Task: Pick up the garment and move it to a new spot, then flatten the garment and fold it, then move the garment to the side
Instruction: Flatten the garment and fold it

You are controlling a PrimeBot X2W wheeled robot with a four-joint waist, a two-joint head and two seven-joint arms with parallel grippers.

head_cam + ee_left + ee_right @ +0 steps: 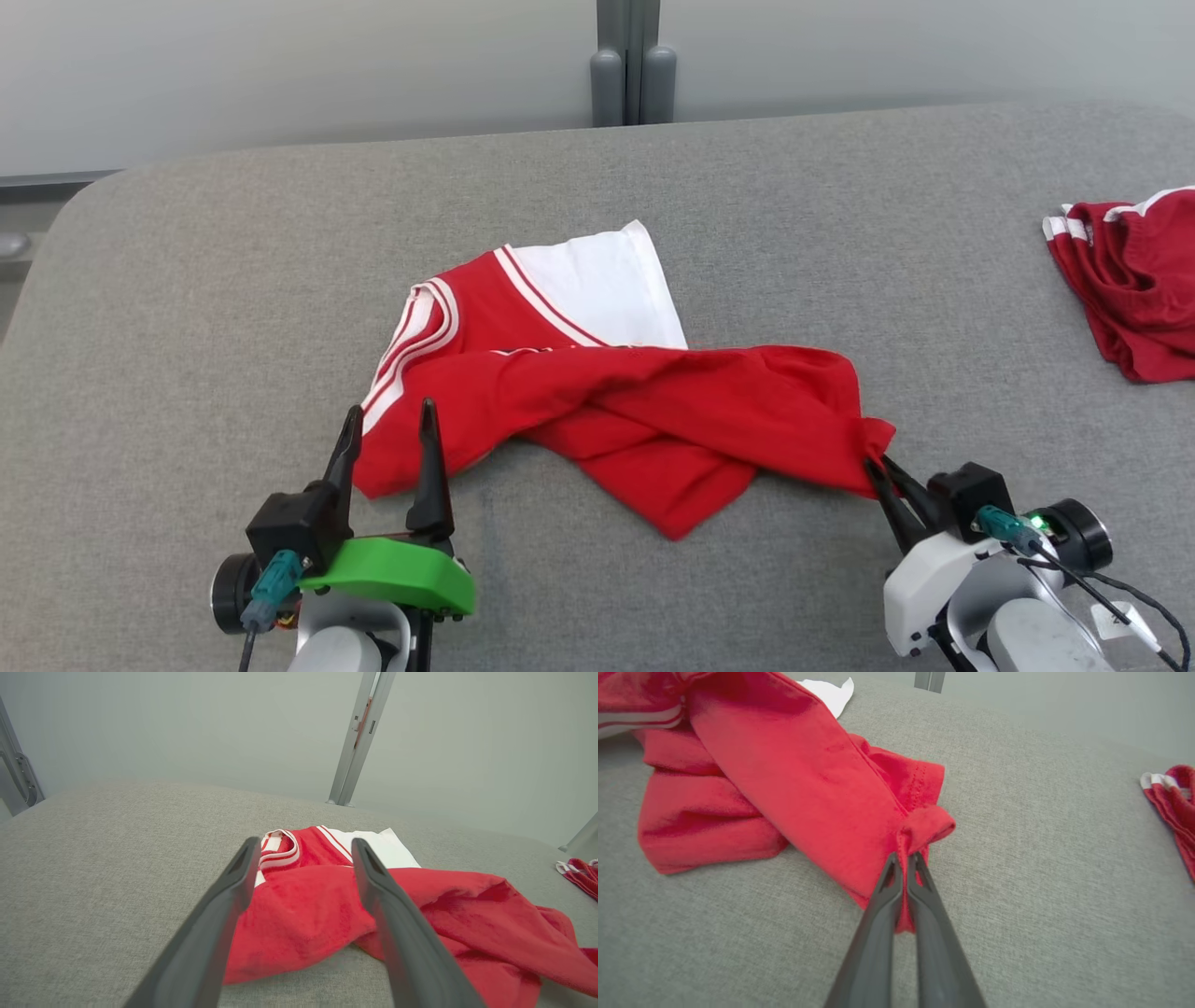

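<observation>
Head view: the red-and-white garment [597,411] lies crumpled mid-table [187,327]. The left tool [391,408], at 7 o'clock, has its fingers spread apart by the garment's near corner. The right tool [878,462], at 4 o'clock, is clamped on a bunched corner.

Left wrist view: the cloth lies slack beyond the spread fingers.

Right wrist view: the pinched fold looks thin and limp. The garment is probably light and floppy, so the hem corners are the best holds.

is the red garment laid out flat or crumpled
Crumpled: the red garment lies twisted and overlapped on the grey table, with one corner pinched in the shut right gripper.
</observation>
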